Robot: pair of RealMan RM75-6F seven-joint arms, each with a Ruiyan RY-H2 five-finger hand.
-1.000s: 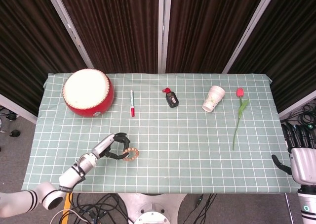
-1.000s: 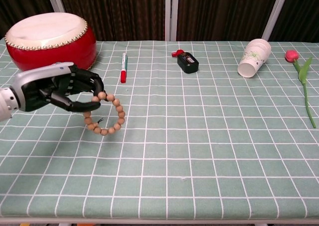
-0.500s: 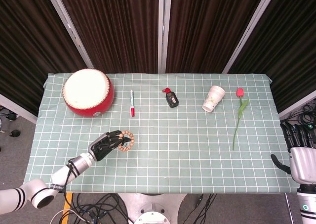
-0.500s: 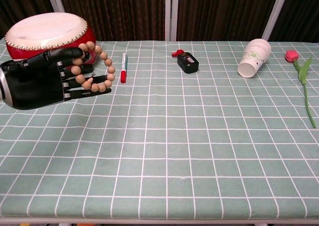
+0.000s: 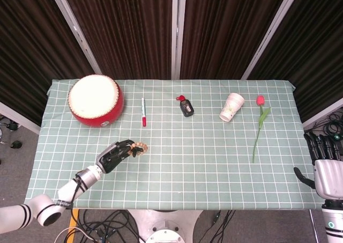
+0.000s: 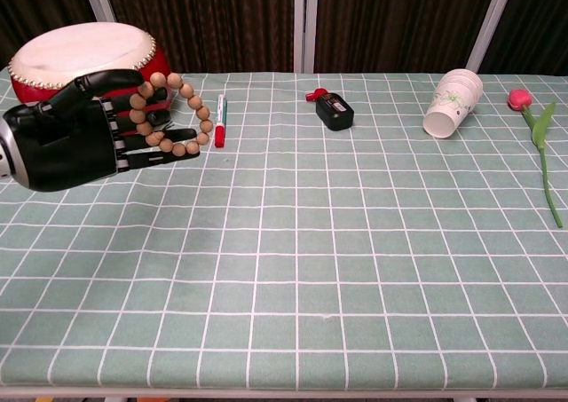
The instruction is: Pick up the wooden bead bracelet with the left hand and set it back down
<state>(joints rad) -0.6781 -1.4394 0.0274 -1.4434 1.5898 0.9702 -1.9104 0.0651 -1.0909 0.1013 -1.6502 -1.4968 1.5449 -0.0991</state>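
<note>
While the wooden bead bracelet (image 6: 170, 111) is looping over my fingers (image 6: 153, 145), my left hand (image 6: 75, 143) is holding it up off the checked tablecloth (image 6: 355, 260), and in the chest view the ring of beads is standing nearly upright, with my thumb lying across the top of it. From the head view, my left hand (image 5: 115, 154) is hovering over the near left part of the table, and the bracelet (image 5: 140, 147) is showing only as a small tan cluster at my fingertips. My fingers are curling in around the beads, not spreading.

Just beyond the hand, the red drum (image 6: 84, 65) with its pale skin is sitting at the far left of the cloth. Beside it, a red-capped marker (image 6: 219, 121) is lying lengthwise, pointing towards the back edge. Further along, a small black bottle with a red cap (image 6: 332, 109) is lying near the middle of the far side. A white paper cup (image 6: 453, 103) is lying on its side, its mouth facing me and to my left in the chest view, and an artificial red tulip (image 6: 539, 131) is lying stretched out at the far right, bloom towards the curtains.

Over at the right edge, my right hand (image 5: 322, 165) is hanging off the table, showing only in the head view. Its fingers are pointing up and standing slightly apart, and they are holding nothing.
</note>
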